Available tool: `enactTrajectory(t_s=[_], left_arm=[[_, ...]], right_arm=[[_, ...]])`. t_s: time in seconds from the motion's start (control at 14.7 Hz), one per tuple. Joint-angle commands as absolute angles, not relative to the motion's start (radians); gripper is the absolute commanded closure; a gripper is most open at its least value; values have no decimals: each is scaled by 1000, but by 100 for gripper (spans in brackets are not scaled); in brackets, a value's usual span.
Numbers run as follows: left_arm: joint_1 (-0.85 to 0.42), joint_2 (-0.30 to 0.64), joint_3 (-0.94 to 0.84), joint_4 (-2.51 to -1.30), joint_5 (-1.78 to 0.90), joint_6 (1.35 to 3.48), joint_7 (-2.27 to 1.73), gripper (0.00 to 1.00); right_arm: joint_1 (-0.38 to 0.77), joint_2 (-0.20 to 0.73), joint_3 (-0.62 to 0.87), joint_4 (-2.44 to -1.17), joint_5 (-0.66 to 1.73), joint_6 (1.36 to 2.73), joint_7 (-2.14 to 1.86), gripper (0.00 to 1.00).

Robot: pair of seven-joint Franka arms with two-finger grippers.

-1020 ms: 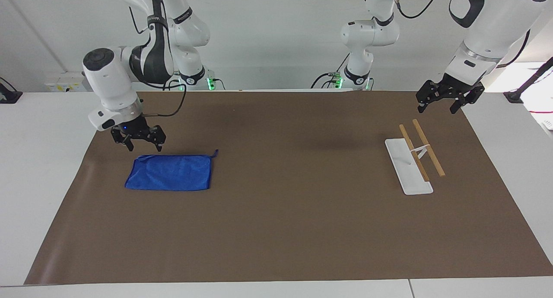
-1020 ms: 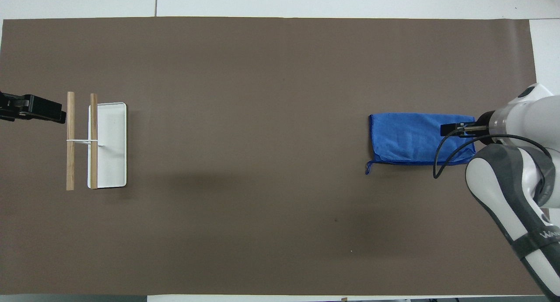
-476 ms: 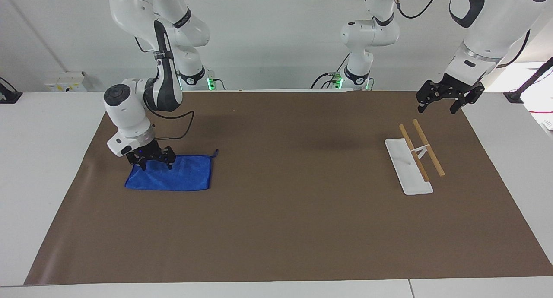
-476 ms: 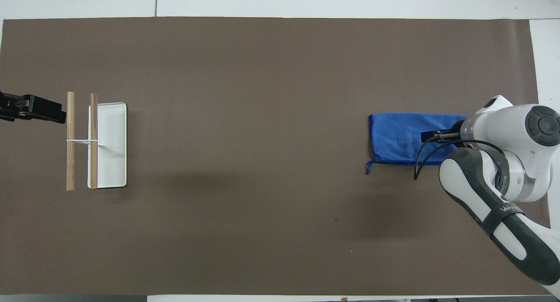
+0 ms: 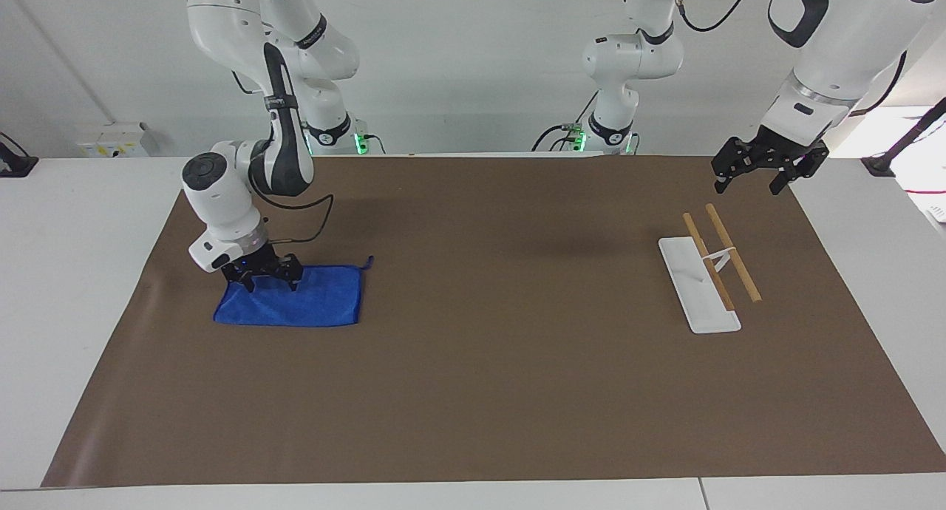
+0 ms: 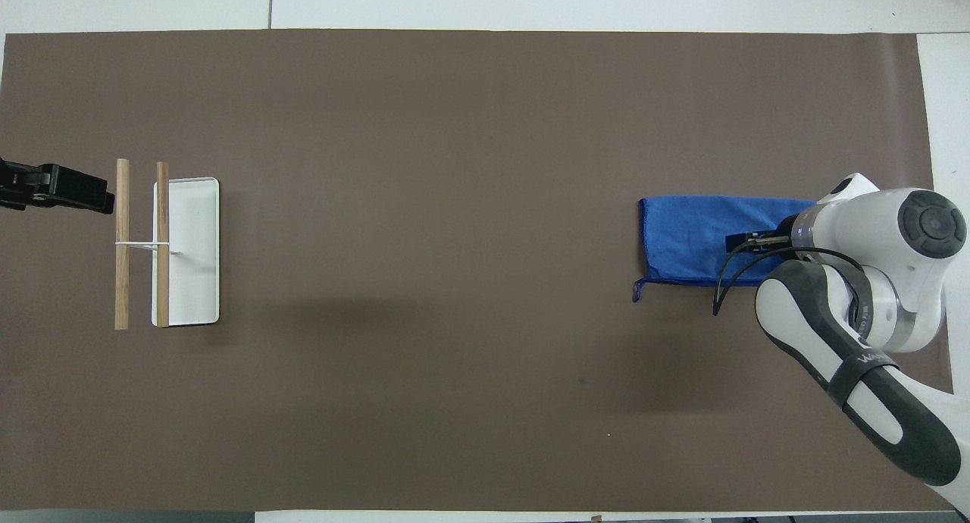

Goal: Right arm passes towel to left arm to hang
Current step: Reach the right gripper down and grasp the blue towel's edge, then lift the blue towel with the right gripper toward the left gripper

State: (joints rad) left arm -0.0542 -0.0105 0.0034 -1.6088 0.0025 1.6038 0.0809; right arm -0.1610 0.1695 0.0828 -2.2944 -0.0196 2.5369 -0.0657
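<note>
The right tool [image 5: 262,281], wide open and holding nothing, rests on the blue towel [image 5: 310,303] ready to pinch it, while the open, empty left tool [image 5: 761,171] waits above the rack [image 5: 702,288].

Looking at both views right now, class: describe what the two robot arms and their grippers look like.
Both arms are white and jointed, with dark grey panels, silver wrist rings and black two-finger grippers. The right gripper has a looping black cable; neither gripper shows a light.

Open brown mat [image 5: 502,362] mid-counter, passable; obstacles only at ends: rack [image 5: 708,270], towel [image 5: 310,303] under right gripper [image 5: 261,279].
</note>
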Motion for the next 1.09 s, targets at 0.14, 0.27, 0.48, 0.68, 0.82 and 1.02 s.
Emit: enactTrajectory(t_s=[0.14, 0.27, 0.48, 0.68, 0.82, 1.02], left_arm=[[-58, -29, 9, -1624, 18, 1595, 97, 0], [-58, -29, 9, -1624, 18, 1595, 97, 0], [-58, -29, 9, -1624, 18, 1595, 97, 0], [-57, -29, 9, -1624, 18, 1595, 97, 0], [-58, -29, 9, -1624, 18, 1595, 97, 0], [-58, -29, 9, -1624, 18, 1595, 97, 0]], right_arm=[[-186, 201, 86, -2284, -3, 2560, -101, 100], [-178, 198, 87, -2264, -3, 2527, -100, 100], [-167, 173, 97, -2156, -3, 2342, -92, 100], [-137, 146, 98, -2024, -3, 2125, -69, 100], [-114, 133, 98, -1950, -3, 2024, -32, 100], [-54, 127, 98, -1782, 2, 1840, 43, 100]])
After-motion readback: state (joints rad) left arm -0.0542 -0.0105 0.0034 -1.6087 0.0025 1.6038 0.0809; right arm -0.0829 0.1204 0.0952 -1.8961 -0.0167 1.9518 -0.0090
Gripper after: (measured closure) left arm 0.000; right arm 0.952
